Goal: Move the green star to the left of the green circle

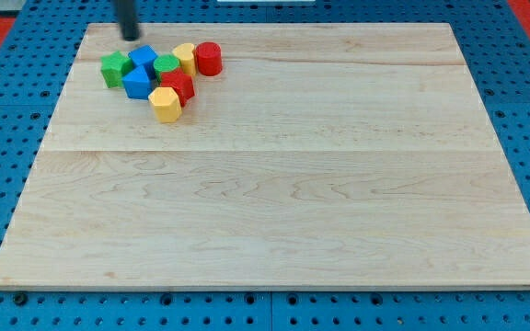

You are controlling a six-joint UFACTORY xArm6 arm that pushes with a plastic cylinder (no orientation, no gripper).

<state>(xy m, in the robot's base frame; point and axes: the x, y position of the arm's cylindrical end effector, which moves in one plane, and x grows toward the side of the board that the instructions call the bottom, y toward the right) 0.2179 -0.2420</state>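
Dark straight rod, no jaws fitted, so nothing opened, closed or held. My tip (132, 38) down near the top-left corner of the pale wooden worktop (274, 193), just above the cluster, touching no block.

Directly below my tip: blue block (143, 58), shape unclear, with a second blue block (138, 83) under it. Below and left of my tip: green star block (113, 69), at the cluster's left edge. Below and right: green circle block (166, 64), then yellow block (185, 57), then red cylinder (208, 58). Further below: red block (179, 85) and yellow hexagonal block (165, 104). All packed close, several touching.
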